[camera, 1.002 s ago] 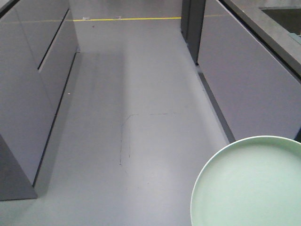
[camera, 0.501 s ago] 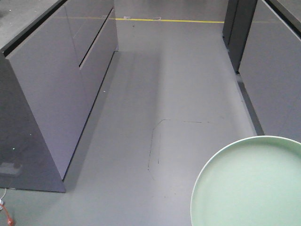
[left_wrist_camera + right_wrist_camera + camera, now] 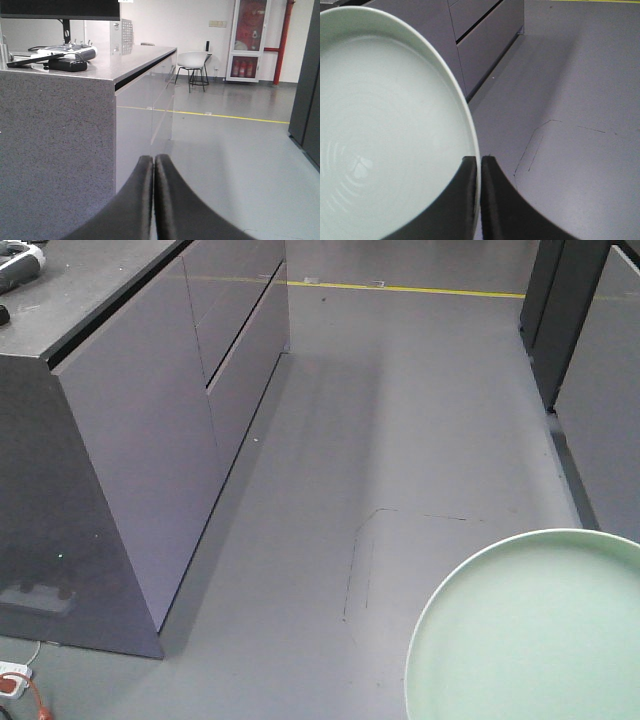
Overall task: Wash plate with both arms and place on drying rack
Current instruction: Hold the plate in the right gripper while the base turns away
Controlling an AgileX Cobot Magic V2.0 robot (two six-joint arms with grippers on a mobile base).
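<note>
The right end effector pinches the plate by its rim, one finger on each face, and we see the plate held face-up over the grey floor, at the lower right of the front view. Our left end effector is closed on nothing, its fingers pressed together, near the end of a grey worktop.

Grey cabinets, yellow floor line, white chair.
</note>
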